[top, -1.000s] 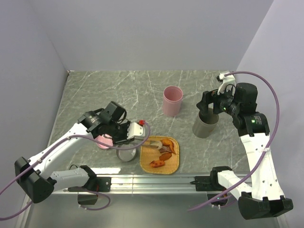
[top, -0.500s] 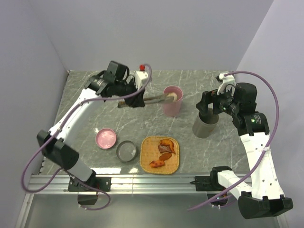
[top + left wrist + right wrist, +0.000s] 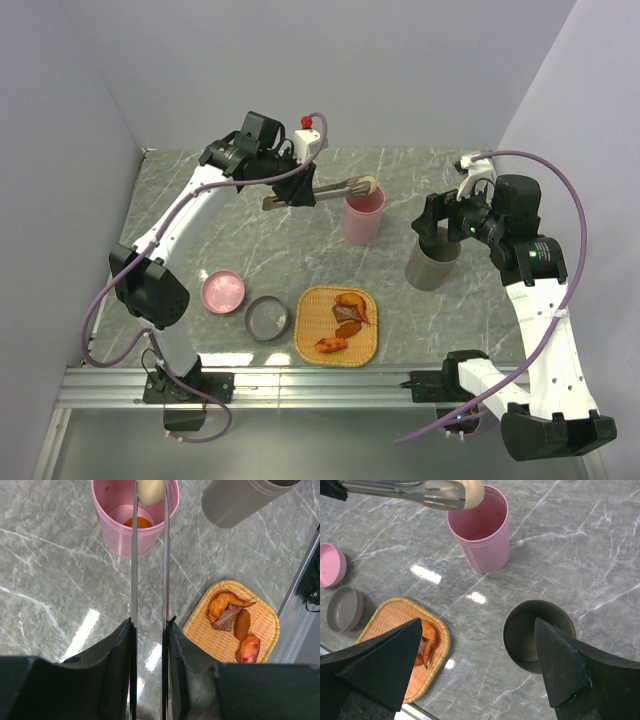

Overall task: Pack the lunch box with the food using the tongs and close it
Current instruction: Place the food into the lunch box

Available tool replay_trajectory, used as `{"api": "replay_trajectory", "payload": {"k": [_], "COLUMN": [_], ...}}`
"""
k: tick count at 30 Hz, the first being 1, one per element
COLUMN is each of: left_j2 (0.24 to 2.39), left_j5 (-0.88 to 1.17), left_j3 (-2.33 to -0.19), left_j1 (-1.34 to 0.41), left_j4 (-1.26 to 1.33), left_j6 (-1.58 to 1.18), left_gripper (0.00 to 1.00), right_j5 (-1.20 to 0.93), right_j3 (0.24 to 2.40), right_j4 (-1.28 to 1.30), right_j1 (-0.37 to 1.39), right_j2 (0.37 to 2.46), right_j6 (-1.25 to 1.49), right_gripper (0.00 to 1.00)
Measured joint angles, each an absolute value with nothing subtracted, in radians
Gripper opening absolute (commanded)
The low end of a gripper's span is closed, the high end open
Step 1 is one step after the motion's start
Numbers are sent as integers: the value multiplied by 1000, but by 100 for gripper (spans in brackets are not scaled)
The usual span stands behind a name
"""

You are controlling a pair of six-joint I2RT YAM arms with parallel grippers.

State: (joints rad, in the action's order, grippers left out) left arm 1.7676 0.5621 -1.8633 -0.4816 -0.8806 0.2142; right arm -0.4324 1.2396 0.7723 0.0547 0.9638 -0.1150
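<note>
Woven orange-yellow tray (image 3: pixel 304 325), pink cup (image 3: pixel 363 215), grey cup (image 3: pixel 432 265), grey white-veined table (image 3: pixel 300 260).

A second ago the left gripper (image 3: pixel 287 196) sat low beside the tray (image 3: pixel 304 340). Its arm lay across the pink dish (image 3: pixel 223 291) and grey dish (image 3: pixel 267 319), and the tongs (image 3: pixel 335 190) held the ball (image 3: pixel 366 185) at the tray's far edge. The arm has since swung up and towards the back. Half a second ago the ball was level with the rim of the pink cup (image 3: pixel 362 222); now it hangs a little higher, over the cup's mouth. Both dishes have come fully into sight.
</note>
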Motion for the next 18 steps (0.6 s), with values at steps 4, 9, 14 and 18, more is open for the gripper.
{"api": "replay_trajectory", "payload": {"k": [4, 9, 14, 18], "left_j2": [1785, 1810, 1829, 1839], "left_j5": [562, 559, 559, 561], "left_j3": [-1863, -1875, -1907, -1952], "left_j1": [-481, -481, -481, -481], "left_j4": [-880, -881, -888, -899], "left_j6": [215, 220, 221, 224], "left_gripper": [34, 48, 51, 54], "right_j5": [-445, -458, -462, -462], "right_j3": [1240, 1240, 1240, 1240], "right_j4": [772, 772, 773, 773], "right_j1": [47, 41, 38, 35], "right_j2": [964, 964, 964, 964], "right_j6": [-122, -126, -129, -129], "right_gripper": [100, 100, 100, 100]}}
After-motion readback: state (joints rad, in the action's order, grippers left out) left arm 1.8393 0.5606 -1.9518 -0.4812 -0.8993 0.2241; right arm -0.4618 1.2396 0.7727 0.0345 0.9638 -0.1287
